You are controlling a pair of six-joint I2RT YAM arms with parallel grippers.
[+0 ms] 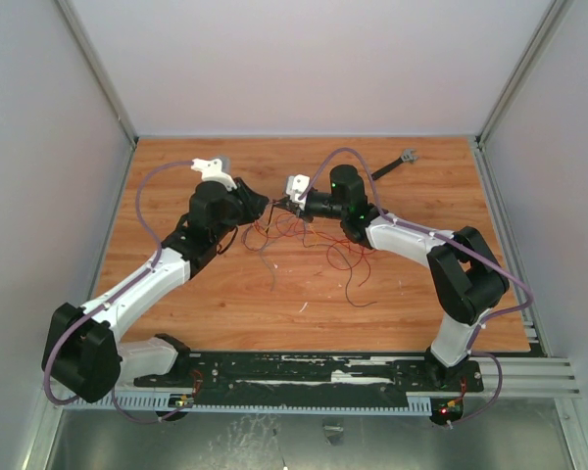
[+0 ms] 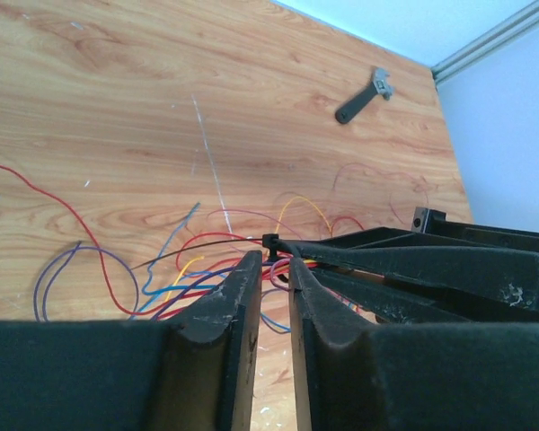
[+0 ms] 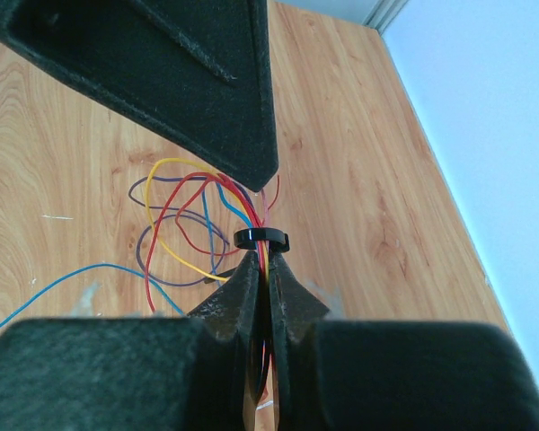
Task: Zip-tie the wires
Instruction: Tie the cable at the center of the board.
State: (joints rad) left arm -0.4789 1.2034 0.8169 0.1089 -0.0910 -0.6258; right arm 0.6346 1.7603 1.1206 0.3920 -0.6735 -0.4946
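Right tool (image 3: 264, 266) clamped on wires (image 3: 266, 212), left tool (image 2: 271, 262) narrowly apart beside zip tie (image 3: 260, 238)

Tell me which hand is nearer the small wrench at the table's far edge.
Right. The right hand, gripping the wires, is down-left of the wrench in the top view; the left hand faces it from farther left.

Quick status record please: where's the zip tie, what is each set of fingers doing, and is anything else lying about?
zip tie: looped around the wires, just past the tips of the right fingers
wires: bundled at the loop, loose ends spread over the table
right fingers: shut on the bundle
left fingers: narrow gap, tips at the tie; grip unclear
other: black tool with a grey head, far back, apart from both arms
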